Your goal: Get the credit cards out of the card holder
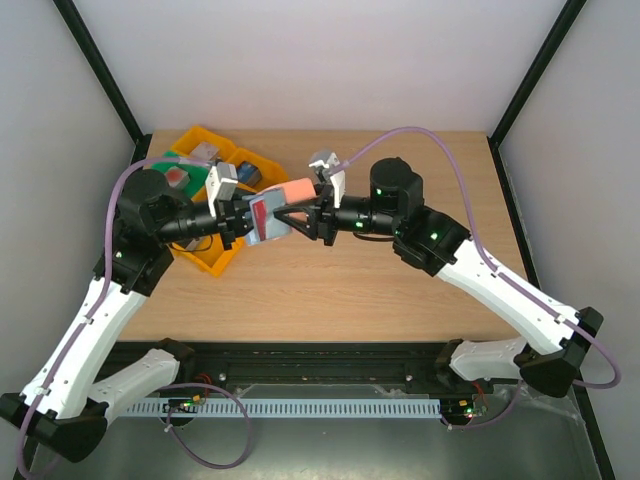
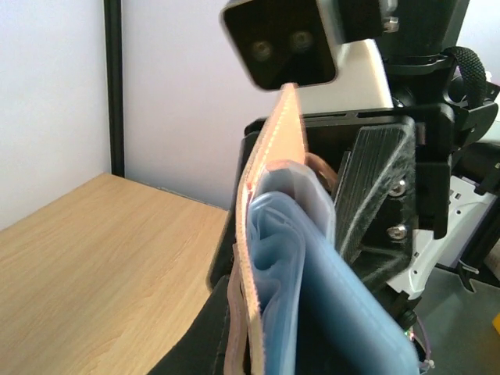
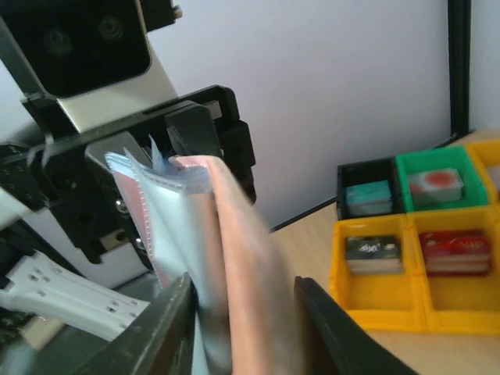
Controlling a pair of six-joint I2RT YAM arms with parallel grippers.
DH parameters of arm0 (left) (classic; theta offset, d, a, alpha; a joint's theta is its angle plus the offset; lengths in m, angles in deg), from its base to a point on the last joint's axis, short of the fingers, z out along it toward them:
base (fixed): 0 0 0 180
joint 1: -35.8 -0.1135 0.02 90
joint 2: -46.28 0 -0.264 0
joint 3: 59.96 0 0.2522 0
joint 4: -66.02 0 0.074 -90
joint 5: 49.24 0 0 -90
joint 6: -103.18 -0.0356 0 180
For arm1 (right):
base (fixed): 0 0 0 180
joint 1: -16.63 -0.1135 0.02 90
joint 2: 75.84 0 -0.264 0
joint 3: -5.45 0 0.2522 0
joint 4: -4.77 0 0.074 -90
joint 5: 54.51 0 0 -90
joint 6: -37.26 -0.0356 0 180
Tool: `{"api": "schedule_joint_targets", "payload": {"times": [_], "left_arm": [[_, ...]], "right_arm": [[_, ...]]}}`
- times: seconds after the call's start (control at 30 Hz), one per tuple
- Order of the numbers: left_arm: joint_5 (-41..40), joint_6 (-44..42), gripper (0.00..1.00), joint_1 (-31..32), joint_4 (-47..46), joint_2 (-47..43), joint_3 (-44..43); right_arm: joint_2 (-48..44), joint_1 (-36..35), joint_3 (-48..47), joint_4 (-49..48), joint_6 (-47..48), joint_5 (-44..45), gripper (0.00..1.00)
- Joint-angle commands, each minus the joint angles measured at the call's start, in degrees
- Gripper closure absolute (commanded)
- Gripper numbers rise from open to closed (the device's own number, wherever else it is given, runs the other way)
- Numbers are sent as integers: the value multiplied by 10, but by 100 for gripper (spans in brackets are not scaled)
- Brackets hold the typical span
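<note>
Card holder (image 1: 290, 192) is up in the air off the counter (image 1: 350, 290), pinched in the left claw where the two claws meet nose to nose. The left claw (image 1: 245, 215) has one end of it and the right claw (image 1: 302, 214) is closing around the other. From each wrist view the fingers sit on either side of the bundle, but I'd call only the left closed on it. I can't tell if the left one is pinching just a card rather than the whole leather-plus-cards stack.

The credit cards (image 2: 312, 289) are all still tucked in. You can see the pale blue-grey layers fanned a bit beside the salmon-tan flap, right in front of the left claw. How many there are, no idea, the layers blur together.

So progress-wise I'd say basically zero cards are out. The holder is lifted and braced, and that's it. Every card still needs sliding free and putting down.

Behind the left claw there's a cluster of yellow trays (image 3: 414, 301) with little stacks of cards in them, nothing to do with this job.
</note>
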Motion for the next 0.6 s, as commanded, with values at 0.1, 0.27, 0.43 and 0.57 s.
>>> {"api": "schedule_joint_targets", "payload": {"times": [0.1, 0.27, 0.43, 0.57], "left_arm": [[40, 2, 98, 4, -37, -16, 7], [41, 12, 97, 2, -41, -16, 9], [37, 3, 49, -16, -17, -26, 15], [4, -72, 26, -42, 48, -46, 36]], "right_arm": [[-35, -1, 36, -30, 0, 41, 97], [-45, 1, 36, -28, -2, 26, 98], [-58, 28, 34, -29, -19, -3, 98], [-71, 56, 35, -18, -25, -23, 98]]}}
